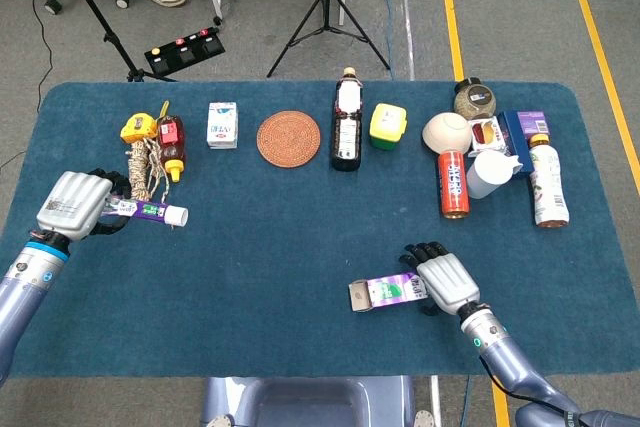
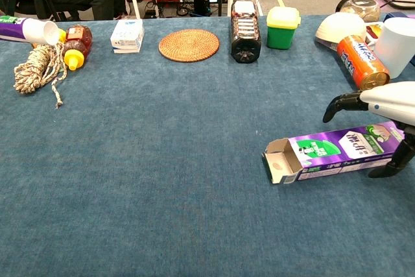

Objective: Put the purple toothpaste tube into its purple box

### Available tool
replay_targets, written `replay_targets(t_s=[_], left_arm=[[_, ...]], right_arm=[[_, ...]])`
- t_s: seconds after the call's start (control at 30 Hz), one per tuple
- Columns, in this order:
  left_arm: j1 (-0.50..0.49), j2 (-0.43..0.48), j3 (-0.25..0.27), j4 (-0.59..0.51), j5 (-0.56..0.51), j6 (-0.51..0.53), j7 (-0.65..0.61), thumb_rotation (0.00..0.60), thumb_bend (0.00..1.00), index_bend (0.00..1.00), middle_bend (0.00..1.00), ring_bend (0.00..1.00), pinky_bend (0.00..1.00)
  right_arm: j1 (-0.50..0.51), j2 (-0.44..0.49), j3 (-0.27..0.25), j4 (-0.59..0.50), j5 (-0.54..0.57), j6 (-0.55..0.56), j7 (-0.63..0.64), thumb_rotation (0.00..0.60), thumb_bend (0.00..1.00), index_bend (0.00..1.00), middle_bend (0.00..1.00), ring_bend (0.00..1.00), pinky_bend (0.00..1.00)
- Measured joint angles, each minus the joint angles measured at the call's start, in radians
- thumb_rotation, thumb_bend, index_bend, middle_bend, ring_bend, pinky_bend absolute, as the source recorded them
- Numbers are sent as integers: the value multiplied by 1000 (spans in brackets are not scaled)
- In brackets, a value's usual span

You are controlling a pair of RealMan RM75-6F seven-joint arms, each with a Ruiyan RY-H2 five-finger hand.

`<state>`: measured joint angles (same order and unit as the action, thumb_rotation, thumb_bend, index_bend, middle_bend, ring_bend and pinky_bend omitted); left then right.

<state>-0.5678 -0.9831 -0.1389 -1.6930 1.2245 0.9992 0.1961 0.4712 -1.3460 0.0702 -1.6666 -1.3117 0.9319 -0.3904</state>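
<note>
Purple toothpaste tube with white cap held clear of the blue cloth-covered table, near the left edge, cap end pointing toward the middle of the table; seen in the chest view at the far left, cap just beside the red sauce bottle. Gripped at its tail by the left hand, silver-backed, black fingers curled round the tube.

Purple cardboard toothpaste box lying flat near the front edge, right of centre, open flap end turned toward the left edge, grey inside showing. Right hand set over the closed end of the box, black fingers curved down on the far side and a thumb on the near side; touching or only straddling the cardboard — cannot tell from either view.

Along the back edge, from the left corner: yellow tape measure, red sauce bottle with yellow cap, bundle of beige rope just in front of them, small white carton, round woven rattan coaster, dark soy-sauce bottle lying on its side, yellow-lidded green container. Toward the back right corner, packed close: upturned beige bowl, brown-lidded glass jar, orange can on its side, white cup, dark blue box, white drink bottle with purple label.
</note>
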Motion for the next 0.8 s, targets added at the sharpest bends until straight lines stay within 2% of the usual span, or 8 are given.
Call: replay_targets(t_s=[0.17, 0.27, 0.4, 0.57, 0.8], left_arm=[[-1, -8, 4, 5, 3, -2, -1, 600, 315, 530, 457, 399, 588], [-1, -12, 7, 2, 10, 1, 2, 600, 314, 530, 457, 399, 588], [1, -12, 13, -11, 23, 8, 10, 600, 314, 530, 458, 399, 588], [0, -10, 18, -32, 37, 16, 34, 600, 314, 530, 458, 399, 588], [-12, -14, 22, -84, 42, 24, 127, 600, 314, 530, 458, 399, 588]], right_arm=[[-1, -11, -12, 30, -15, 11, 26, 600, 89, 291, 321, 297, 306], [-1, -23, -15, 47, -29, 19, 63, 600, 158, 363, 411, 391, 446], [-4, -42, -16, 82, -77, 52, 147, 600, 240, 415, 477, 468, 568], [-4, -52, -6, 93, -121, 104, 204, 600, 299, 440, 507, 499, 603], [15, -54, 31, 27, -101, 117, 171, 600, 330, 452, 523, 515, 615]])
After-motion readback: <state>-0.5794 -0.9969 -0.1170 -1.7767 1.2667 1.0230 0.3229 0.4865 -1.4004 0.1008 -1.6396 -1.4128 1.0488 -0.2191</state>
